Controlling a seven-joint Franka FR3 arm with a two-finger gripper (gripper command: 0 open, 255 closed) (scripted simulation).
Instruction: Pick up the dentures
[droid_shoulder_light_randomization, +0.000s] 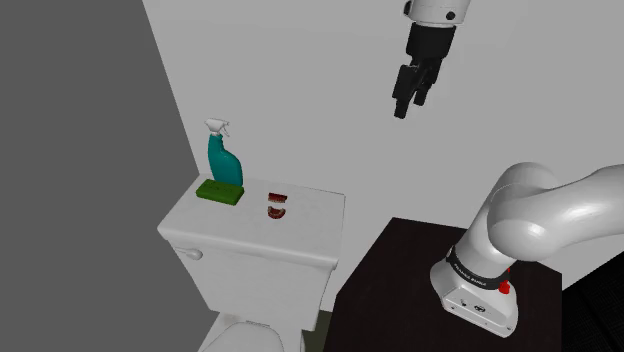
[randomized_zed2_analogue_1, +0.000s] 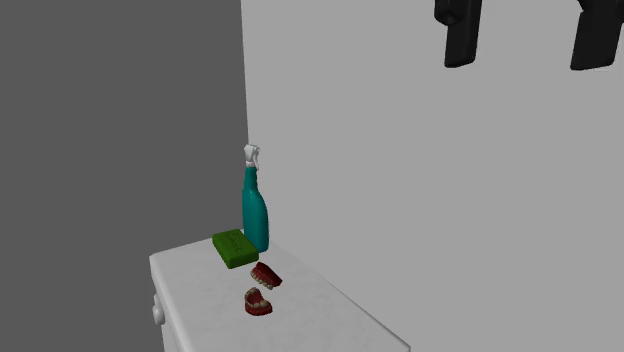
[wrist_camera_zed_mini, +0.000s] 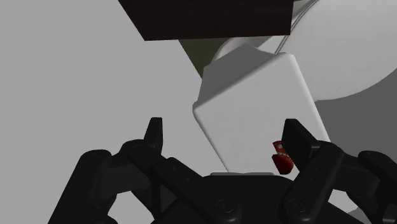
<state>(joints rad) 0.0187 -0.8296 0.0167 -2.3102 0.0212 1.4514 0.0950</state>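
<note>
Item: dentures (droid_shoulder_light_randomization: 277, 206), dark red with pale teeth, in two halves lying close together on the white tank lid (droid_shoulder_light_randomization: 312, 228) of a toilet, near the lid's middle and clear of every edge. In the second exterior view the dentures (randomized_zed2_analogue_1: 258, 302) sit at 5 o'clock of the sponge (randomized_zed2_analogue_1: 235, 248). Neighbours: the green sponge (droid_shoulder_light_randomization: 220, 192) is at 9 o'clock of the dentures in the shoulder view, near but not touching, with a teal spray bottle (droid_shoulder_light_randomization: 223, 160) upright just behind it by the wall (droid_shoulder_light_randomization: 300, 80). Both occupy one end of the lid, probably parked out of the way, which leaves the dentures free all round. Tool: black pincer (droid_shoulder_light_randomization: 410, 104), fingers spread wide with nothing between them, pointing down, high above the lid at 1 o'clock of the dentures in the shoulder view. The spread is judged to be readiness for a descent not yet begun. In the wrist view the dentures (wrist_camera_zed_mini: 283, 158) lie close by one finger rather than centred in the pincer (wrist_camera_zed_mini: 224, 127), so a sideways correction seems needed. Room: open air between pincer and lid; the wall runs close behind the lid; the sponge side is the tighter one; the dark stand (droid_shoulder_light_randomization: 400, 265) is at 4 o'clock of the lid.
</note>
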